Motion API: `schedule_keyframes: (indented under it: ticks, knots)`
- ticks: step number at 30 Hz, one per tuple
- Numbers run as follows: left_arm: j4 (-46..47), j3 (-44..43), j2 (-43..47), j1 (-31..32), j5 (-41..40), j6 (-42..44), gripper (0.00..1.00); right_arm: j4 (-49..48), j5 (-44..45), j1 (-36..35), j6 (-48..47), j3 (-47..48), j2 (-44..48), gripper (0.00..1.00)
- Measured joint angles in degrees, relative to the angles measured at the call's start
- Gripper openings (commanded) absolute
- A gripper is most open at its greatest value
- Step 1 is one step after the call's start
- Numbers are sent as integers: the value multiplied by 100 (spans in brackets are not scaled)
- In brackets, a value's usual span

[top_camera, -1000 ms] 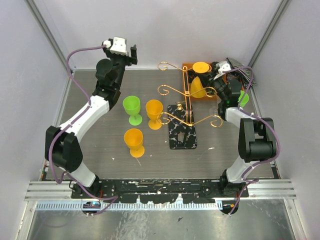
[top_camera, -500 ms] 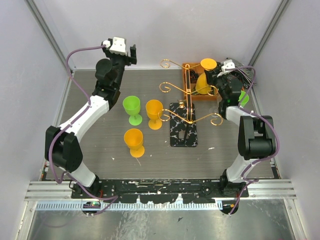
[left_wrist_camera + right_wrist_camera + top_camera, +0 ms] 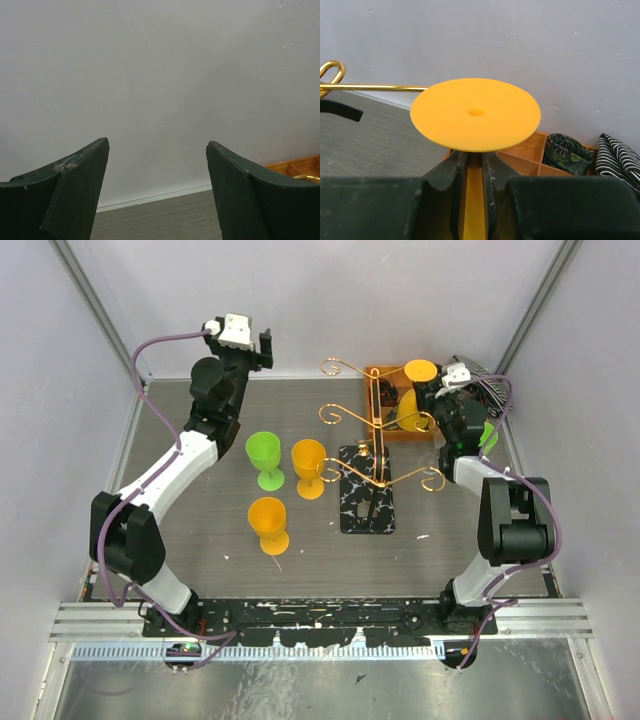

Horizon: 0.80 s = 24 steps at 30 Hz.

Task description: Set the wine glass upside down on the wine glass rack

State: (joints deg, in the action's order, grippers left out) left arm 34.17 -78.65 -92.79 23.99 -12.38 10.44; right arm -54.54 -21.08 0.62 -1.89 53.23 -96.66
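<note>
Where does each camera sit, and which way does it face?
Top external: above and behind the arms, looking down on the grey table; both arms show.
Left wrist: on the left arm, facing the grey wall; open left claw frames it.
Right wrist: on the right arm, faces the wall; right claw shut on the orange plastic wine glass's stem.
Shared: top and right wrist show that glass and the gold wire rack.

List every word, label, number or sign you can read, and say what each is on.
None can be read in any view. The held orange wine glass and the wine glass rack bear no print. White marks on the black mounting plate at the arms' bases are too small to tell from scuffs.
</note>
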Motion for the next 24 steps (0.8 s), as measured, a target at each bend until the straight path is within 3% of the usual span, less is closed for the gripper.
schedule_keyframes:
  ticks: [10,16,24]
  knots:
    - [0,0,0,-33,2,0,86,-24,-59,17,-66,-614,610,2]
    - [0,0,0,-33,2,0,85,-2,-66,17,-50,-645,629,34]
    - [0,13,0,-33,2,-2,86,391,-63,17,-177,-643,767,45]
